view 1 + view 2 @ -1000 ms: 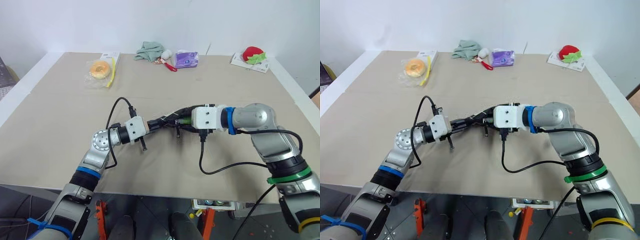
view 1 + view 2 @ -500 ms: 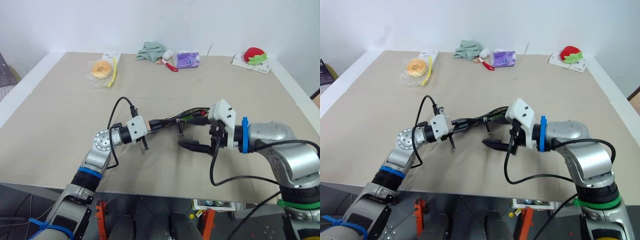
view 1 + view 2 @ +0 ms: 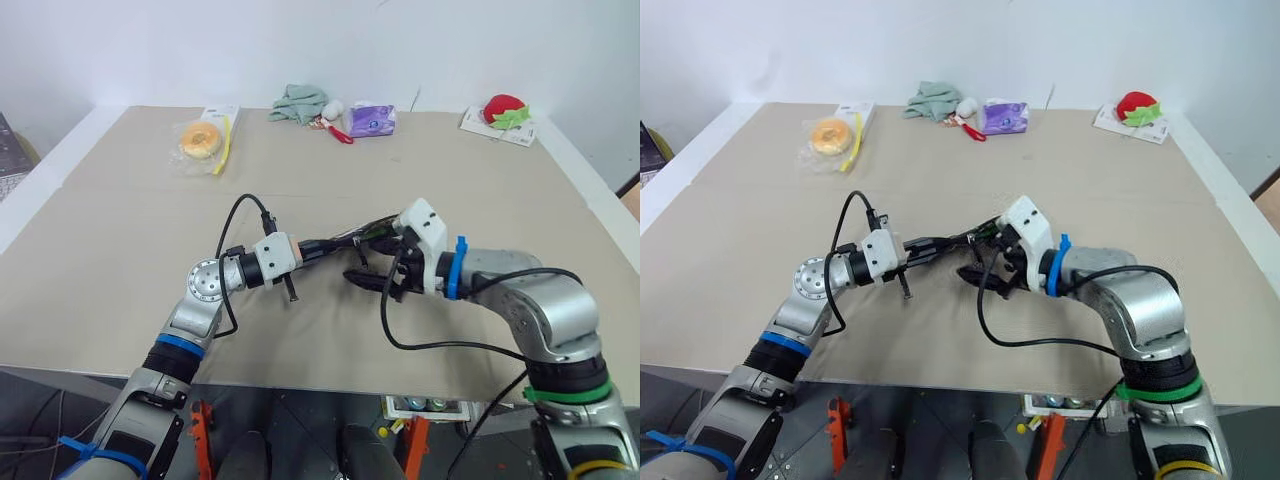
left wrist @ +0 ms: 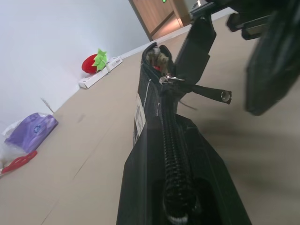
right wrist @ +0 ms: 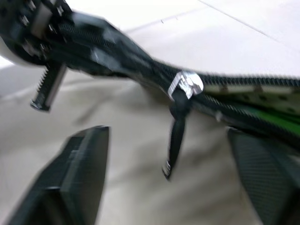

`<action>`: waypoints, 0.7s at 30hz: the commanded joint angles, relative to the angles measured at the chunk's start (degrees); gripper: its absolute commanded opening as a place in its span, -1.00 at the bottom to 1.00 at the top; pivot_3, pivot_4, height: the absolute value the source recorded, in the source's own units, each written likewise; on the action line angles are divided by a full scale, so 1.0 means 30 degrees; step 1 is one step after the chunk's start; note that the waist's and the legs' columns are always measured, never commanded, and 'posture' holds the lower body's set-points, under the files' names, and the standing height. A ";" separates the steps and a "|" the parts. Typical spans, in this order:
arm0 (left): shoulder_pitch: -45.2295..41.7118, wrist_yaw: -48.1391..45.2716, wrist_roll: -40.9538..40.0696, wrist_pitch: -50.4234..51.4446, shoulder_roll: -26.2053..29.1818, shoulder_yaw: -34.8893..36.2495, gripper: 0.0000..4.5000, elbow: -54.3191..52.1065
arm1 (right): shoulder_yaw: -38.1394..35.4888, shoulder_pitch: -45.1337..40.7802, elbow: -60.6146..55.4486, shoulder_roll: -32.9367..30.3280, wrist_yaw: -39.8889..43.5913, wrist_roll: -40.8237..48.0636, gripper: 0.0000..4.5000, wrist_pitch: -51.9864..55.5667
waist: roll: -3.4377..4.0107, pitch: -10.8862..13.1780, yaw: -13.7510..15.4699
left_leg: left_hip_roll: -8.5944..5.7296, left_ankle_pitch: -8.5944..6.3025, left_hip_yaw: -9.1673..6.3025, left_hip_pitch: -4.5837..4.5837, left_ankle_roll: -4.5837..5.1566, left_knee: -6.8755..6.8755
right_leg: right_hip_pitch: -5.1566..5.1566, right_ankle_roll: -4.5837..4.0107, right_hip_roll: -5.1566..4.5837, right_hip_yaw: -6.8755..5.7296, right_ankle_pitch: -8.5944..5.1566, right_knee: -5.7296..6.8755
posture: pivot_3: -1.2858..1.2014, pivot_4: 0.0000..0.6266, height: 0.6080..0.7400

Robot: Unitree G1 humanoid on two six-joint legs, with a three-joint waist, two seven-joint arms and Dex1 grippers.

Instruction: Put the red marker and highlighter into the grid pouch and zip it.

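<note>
While the pouch is held up: the next job looks like zipping it, so the zip cord has to be caught first.
Table (image 3: 120, 250): big, flat, tan top with white edges.
Right arm: big shiny grey arm coming from the near right edge.
Left arm: grey arm coming from the near left edge.
Pouch (image 4: 154, 154): long, soft black cloth with thin white lines and a small white tag. It is held up over the middle of the table, nearer the near edge, between the two arms.
Left gripper (image 3: 305, 250): clamped tight on one end of the pouch.
Right gripper (image 5: 168, 183): black fingers spread apart, holding nothing, one on each side of the cord.
Highlighter (image 5: 272, 119): a bit of bright green shows inside the open zip.
Marker (image 4: 157, 67): a small red bit shows in the open end, likely the cap; hard to tell.
Zip (image 5: 186, 84): small shiny metal slider on black teeth.
Cord (image 5: 174, 140): thin black string hanging down from the slider.
How to do it well: pinch the cord, then pull along the teeth, away from the left gripper. Keep the pouch stretched straight.
</note>
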 commanded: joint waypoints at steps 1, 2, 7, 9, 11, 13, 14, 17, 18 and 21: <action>-0.0057 0.0246 -0.0067 -0.0185 0.0107 0.0304 -1.00 -0.0687 | 0.0032 -0.0399 -0.0442 -0.0298 -0.0024 0.0306 0.05 -0.0023 | 0.0000 0.0000 0.0006 | -0.0009 0.0000 0.0001 -0.0008 0.0000 0.0000 | -0.0001 0.0000 -0.0013 0.0001 0.0000 -0.0003 | 0.03 -0.52 1.00; -0.0057 0.0266 -0.0060 -0.0185 0.0099 0.0302 -1.00 -0.0687 | 0.0120 -0.0390 -0.0432 -0.0364 -0.0002 0.0278 -0.16 -0.0066 | 0.0000 0.0000 -0.0001 | -0.0017 -0.0001 0.0004 -0.0012 0.0000 0.0000 | -0.0003 0.0000 -0.0021 0.0009 0.0000 -0.0007 | 0.03 -0.52 1.00; -0.0039 0.0349 -0.0042 -0.0192 0.0043 0.0293 -1.00 -0.0683 | 0.0499 -0.0345 -0.0272 -0.0744 0.0003 0.0083 -0.98 -0.0315 | 0.0000 0.0000 -0.0014 | -0.0014 -0.0001 0.0002 -0.0012 0.0001 -0.0004 | -0.0007 0.0003 -0.0015 0.0004 -0.0002 -0.0015 | 0.03 -0.52 1.00; -0.0024 0.0370 -0.0040 -0.0205 0.0047 0.0296 -1.00 -0.0671 | 0.0503 -0.0363 -0.0171 -0.0907 0.0002 0.0021 -0.98 -0.0442 | 0.0000 0.0000 -0.0016 | -0.0012 -0.0001 0.0001 -0.0012 0.0001 -0.0003 | -0.0007 0.0004 -0.0013 0.0003 -0.0003 -0.0014 | 0.03 -0.52 1.00; 0.0025 0.0389 -0.0040 -0.0230 0.0071 0.0293 -1.00 -0.0691 | 0.0399 -0.0311 0.0146 -0.1345 0.0007 -0.0297 -0.98 -0.0814 | 0.0000 0.0001 -0.0015 | -0.0013 -0.0001 0.0003 -0.0012 0.0000 -0.0002 | -0.0006 0.0008 -0.0014 0.0004 -0.0005 -0.0015 | 0.03 -0.52 1.00; 0.0064 0.0409 -0.0046 -0.0247 0.0090 0.0305 -1.00 -0.0693 | -0.0083 -0.0396 0.0914 -0.1866 -0.0023 -0.0618 -0.98 -0.1272 | 0.0000 0.0000 -0.0013 | -0.0014 -0.0001 0.0003 -0.0012 0.0001 0.0000 | -0.0004 0.0009 -0.0015 0.0003 -0.0005 -0.0015 | 0.03 -0.52 1.00; 0.0078 0.0418 -0.0043 -0.0251 0.0094 0.0309 -1.00 -0.0691 | -0.0326 -0.0450 0.1281 -0.2109 -0.0026 -0.0688 -0.98 -0.1463 | -0.0001 0.0001 -0.0013 | -0.0014 -0.0001 0.0003 -0.0012 0.0000 0.0000 | -0.0004 0.0009 -0.0015 0.0004 -0.0005 -0.0015 | 0.03 -0.52 1.00; 0.0123 0.0452 -0.0026 -0.0257 0.0090 0.0324 -1.00 -0.0700 | -0.1237 -0.0668 0.3055 -0.3260 -0.0302 -0.1391 -0.98 -0.2491 | -0.0003 0.0003 -0.0015 | -0.0016 -0.0001 0.0006 -0.0012 0.0001 -0.0001 | -0.0005 0.0007 -0.0018 0.0007 -0.0004 -0.0019 | 0.03 -0.52 1.00; 0.0133 0.0461 -0.0017 -0.0257 0.0086 0.0325 -1.00 -0.0708 | -0.1408 -0.0698 0.3483 -0.3566 -0.0348 -0.1570 -0.98 -0.2782 | -0.0002 0.0003 -0.0014 | -0.0016 -0.0001 0.0005 -0.0012 0.0001 -0.0001 | -0.0006 0.0007 -0.0017 0.0006 -0.0004 -0.0019 | 0.03 -0.52 1.00; 0.0149 0.0501 -0.0012 -0.0268 0.0083 0.0345 -1.00 -0.0705 | -0.2000 -0.0851 0.5099 -0.4547 -0.0523 -0.2151 -0.98 -0.3673 | -0.0003 0.0003 -0.0013 | -0.0017 -0.0001 0.0006 -0.0012 0.0001 -0.0003 | -0.0005 0.0007 -0.0018 0.0007 -0.0004 -0.0021 | 0.03 -0.52 1.00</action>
